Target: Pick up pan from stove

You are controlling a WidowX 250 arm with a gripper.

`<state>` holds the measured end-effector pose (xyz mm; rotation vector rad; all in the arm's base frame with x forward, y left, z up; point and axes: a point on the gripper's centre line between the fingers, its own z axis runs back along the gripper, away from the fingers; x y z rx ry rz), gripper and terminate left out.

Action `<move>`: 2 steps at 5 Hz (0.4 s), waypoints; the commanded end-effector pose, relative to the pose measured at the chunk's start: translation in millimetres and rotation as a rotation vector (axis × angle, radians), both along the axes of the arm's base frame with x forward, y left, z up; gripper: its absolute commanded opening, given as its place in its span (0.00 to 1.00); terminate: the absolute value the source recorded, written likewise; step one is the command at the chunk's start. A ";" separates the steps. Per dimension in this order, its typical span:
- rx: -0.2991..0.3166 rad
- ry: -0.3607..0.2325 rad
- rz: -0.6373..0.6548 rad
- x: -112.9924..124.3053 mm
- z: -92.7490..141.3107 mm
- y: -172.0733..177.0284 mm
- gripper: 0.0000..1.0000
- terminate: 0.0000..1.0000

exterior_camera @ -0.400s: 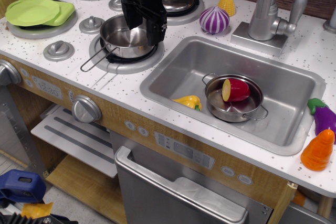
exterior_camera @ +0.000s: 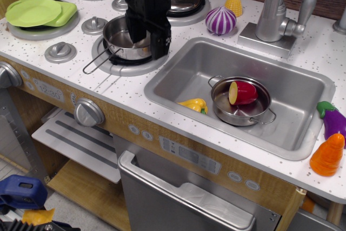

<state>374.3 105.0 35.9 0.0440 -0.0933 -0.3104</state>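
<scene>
The pan [exterior_camera: 118, 40] is a small shiny steel saucepan standing on the front right burner ring [exterior_camera: 111, 66] of the white speckled stove [exterior_camera: 65, 71]. Its wire loop handle [exterior_camera: 99, 61] points to the front left. My black gripper [exterior_camera: 146, 44] comes down from above over the pan's right side. Its jaws are apart: one finger [exterior_camera: 133, 28] is inside the pan and the other finger [exterior_camera: 160, 44] is outside the right wall. The pan's right rim is hidden behind the gripper.
Lidded burners [exterior_camera: 184, 1] lie behind the pan and green plates [exterior_camera: 35, 12] at the far left. Silver knobs [exterior_camera: 59, 51] sit to the pan's left. The steel sink [exterior_camera: 303, 93] to the right holds a two-handled pot [exterior_camera: 240, 104] and a yellow pepper [exterior_camera: 194, 104]. Toy vegetables [exterior_camera: 220, 21] stand near the faucet [exterior_camera: 273, 12].
My gripper has dropped lower, so its fingers now reach down on either side of the pan's right wall. The pan has not moved.
</scene>
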 end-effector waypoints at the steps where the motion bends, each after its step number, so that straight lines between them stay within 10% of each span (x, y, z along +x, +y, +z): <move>1: 0.034 -0.078 -0.005 6.0 12.8 3.3 1.00 0.00; 2: 0.040 -0.103 -0.008 5.7 6.4 4.4 1.00 0.00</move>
